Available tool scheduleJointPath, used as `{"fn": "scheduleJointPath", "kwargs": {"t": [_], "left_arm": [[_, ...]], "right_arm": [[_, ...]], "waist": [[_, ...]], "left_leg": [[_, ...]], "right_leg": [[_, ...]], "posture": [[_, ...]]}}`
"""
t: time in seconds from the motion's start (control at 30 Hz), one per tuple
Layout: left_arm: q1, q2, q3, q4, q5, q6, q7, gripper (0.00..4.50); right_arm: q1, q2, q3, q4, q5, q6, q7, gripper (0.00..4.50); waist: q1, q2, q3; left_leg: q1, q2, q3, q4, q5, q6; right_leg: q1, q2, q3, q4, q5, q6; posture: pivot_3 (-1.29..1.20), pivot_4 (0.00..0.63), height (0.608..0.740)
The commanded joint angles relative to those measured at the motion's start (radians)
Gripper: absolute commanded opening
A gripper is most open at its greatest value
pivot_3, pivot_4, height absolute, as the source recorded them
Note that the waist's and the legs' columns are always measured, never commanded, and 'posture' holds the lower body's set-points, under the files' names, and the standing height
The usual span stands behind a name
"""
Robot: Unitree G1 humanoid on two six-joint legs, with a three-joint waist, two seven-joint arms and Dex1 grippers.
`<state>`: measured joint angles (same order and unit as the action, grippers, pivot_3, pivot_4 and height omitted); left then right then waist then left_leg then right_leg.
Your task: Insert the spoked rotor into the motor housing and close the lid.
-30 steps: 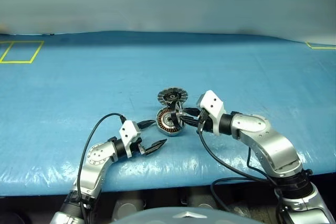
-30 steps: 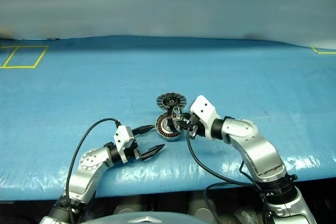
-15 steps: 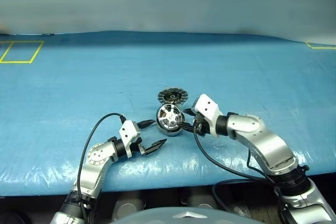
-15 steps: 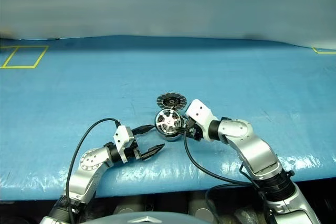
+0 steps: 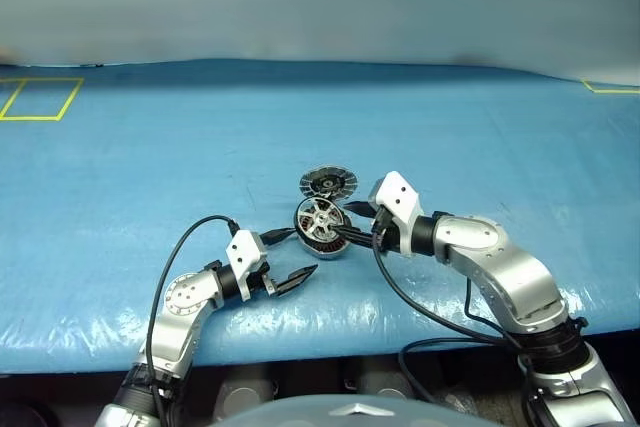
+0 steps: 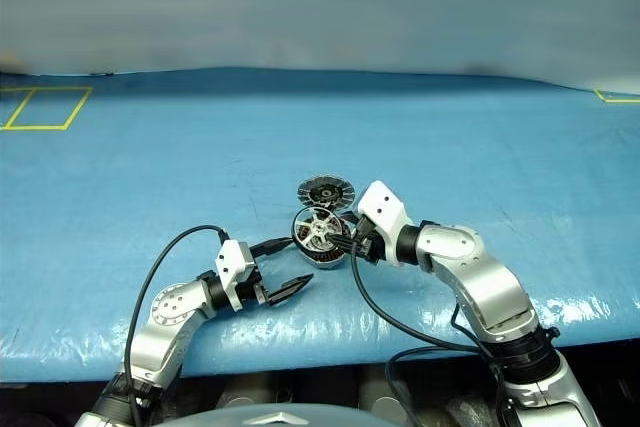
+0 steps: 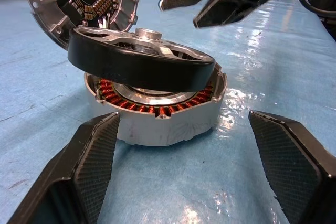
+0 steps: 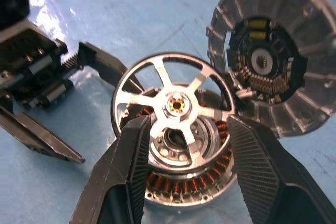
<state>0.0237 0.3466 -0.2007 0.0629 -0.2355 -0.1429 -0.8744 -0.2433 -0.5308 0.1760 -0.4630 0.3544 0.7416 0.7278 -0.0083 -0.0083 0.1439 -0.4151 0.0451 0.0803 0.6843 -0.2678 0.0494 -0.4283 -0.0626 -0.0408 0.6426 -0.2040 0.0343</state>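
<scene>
The spoked rotor (image 8: 173, 108), a black rim with silver spokes, lies tilted on top of the motor housing (image 7: 163, 124), whose copper windings show underneath it. The lid (image 8: 273, 61) stands swung open at the housing's far side, its silver segments facing me. My right gripper (image 5: 348, 225) is open just right of the rotor; its fingers (image 8: 131, 171) straddle the rotor's near edge and, in the left wrist view, hang clear above it. To the housing's left my left gripper (image 5: 302, 252) is open and low on the table, pointing at the housing, fingers (image 7: 79, 177) wide apart with nothing held.
The parts sit on a blue table cover (image 5: 450, 137) near its front edge. Yellow tape marks (image 5: 40, 97) lie at the far left and far right corners. Black cables (image 5: 190, 242) loop from both wrists.
A second ago my right gripper held the rotor on edge over the housing. It laid the rotor down, opened and drew slightly back. The left arm has not moved.
</scene>
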Motion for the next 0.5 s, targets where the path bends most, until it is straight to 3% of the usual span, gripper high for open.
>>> {"fn": "scheduleJointPath", "kwargs": {"t": [0.03, 0.17, 0.5], "left_arm": [[-0.003, 0.002, 0.007, -0.005, 0.0, -0.023, -0.006, 4.21], [-0.006, 0.001, 0.006, -0.003, -0.002, -0.02, -0.008, 4.21], [-0.004, -0.007, 0.007, 0.004, -0.008, -0.011, -0.002, 4.21]], "right_arm": [[-0.013, -0.003, -0.017, -0.056, 0.029, -0.017, 0.01, 2.43], [-0.04, -0.008, 0.08, 0.027, -0.065, -0.044, -0.011, 2.43], [-0.137, 0.006, 0.161, 0.109, -0.13, -0.086, 0.023, 2.43]], "waist": [[0.0, 0.0, 0.0], [-0.001, 0.0, 0.0], [0.0, 0.0, 0.0]], "left_leg": [[0.0, 0.0, 0.0, 0.0, 0.0, 0.0], [0.0, 0.0, 0.0, 0.0, 0.0, 0.0], [0.0, 0.0, 0.0, 0.0, 0.0, 0.0]], "right_leg": [[0.0, 0.0, 0.0, 0.0, 0.0, 0.0], [0.0, 0.0, 0.0, 0.0, 0.0, 0.0], [0.0, 0.0, 0.0, 0.0, 0.0, 0.0]], "posture": [[0.0, 0.15, 0.74], [0.0, 0.15, 0.74], [0.0, 0.15, 0.74]]}}
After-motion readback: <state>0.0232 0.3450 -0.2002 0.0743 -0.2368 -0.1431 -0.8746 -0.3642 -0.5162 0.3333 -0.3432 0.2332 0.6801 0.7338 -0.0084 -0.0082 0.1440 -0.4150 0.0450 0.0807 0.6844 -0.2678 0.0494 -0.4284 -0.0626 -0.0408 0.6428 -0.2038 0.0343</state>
